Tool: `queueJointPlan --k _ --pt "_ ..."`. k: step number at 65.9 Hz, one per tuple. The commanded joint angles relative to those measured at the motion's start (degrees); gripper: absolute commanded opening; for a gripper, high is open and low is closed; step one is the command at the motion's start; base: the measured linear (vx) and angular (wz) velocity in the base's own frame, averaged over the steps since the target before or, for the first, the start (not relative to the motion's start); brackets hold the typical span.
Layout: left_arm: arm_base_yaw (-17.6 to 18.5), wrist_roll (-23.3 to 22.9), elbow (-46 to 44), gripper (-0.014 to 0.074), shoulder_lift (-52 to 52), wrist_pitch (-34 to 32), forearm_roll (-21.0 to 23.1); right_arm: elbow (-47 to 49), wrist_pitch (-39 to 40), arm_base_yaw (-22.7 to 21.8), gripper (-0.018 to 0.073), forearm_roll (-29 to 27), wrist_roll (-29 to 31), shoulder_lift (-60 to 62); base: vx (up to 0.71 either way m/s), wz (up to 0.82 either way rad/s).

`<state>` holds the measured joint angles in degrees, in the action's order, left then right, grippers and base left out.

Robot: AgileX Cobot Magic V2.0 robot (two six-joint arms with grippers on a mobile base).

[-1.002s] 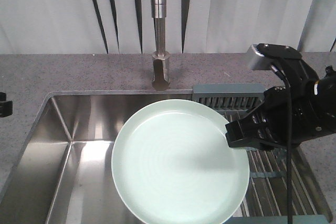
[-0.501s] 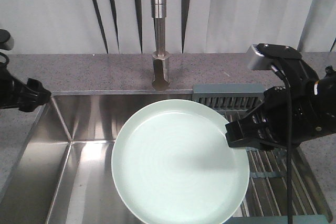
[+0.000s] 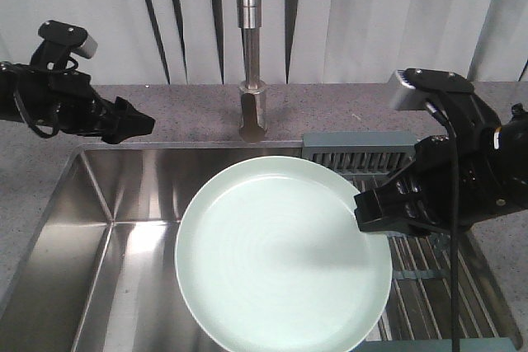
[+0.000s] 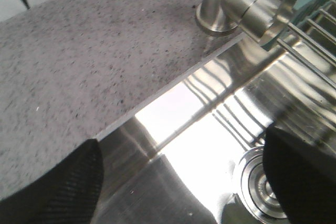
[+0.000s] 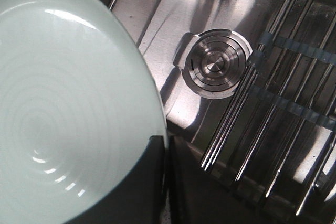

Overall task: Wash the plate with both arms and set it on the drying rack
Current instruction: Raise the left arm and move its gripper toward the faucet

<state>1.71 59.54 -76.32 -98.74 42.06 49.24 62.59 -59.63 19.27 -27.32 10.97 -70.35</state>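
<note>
Two grippers show; the right gripper (image 3: pixel 373 210) is clenched on the rim of the plate (image 3: pixel 272 257) above the sink (image 3: pixel 132 187); the left gripper (image 3: pixel 134 125), released, hangs over the bench (image 3: pixel 190 113) edge.

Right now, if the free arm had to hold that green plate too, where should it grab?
Probably the left rim of the plate, coming from the left over the sink. It lies roughly flat with a thin raised rim; the right gripper pinches its right edge, so the opposite edge is bare and nearest the open left gripper.
</note>
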Motion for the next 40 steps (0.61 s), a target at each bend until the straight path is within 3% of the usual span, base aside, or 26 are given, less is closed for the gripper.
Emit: queueJointPlan --k 1,8,22,29,40 --pt "0.9 5.8 -5.2 0.059 -0.8 2.4 6.9 1.5 1.7 0.0 -0.0009 -1.7 0.2 1.6 0.0 0.0" --pt "2.0 11.1 -8.8 0.059 -4.2 5.0 9.3 1.5 1.7 0.0 -0.0009 -1.7 0.2 1.6 0.0 0.0" --pt "5.3 14.9 -14.7 0.059 -9.8 7.0 10.8 1.5 1.7 0.0 -0.0009 -1.7 0.2 1.6 0.0 0.0" --pt "6.8 21.0 -16.9 0.059 -11.8 9.3 12.2 1.5 1.7 0.0 -0.0009 -1.7 0.2 1.6 0.0 0.0" --pt "7.9 30.3 -19.0 0.059 -13.5 12.2 20.7 1.5 1.7 0.0 -0.0009 -1.7 0.2 1.6 0.0 0.0"
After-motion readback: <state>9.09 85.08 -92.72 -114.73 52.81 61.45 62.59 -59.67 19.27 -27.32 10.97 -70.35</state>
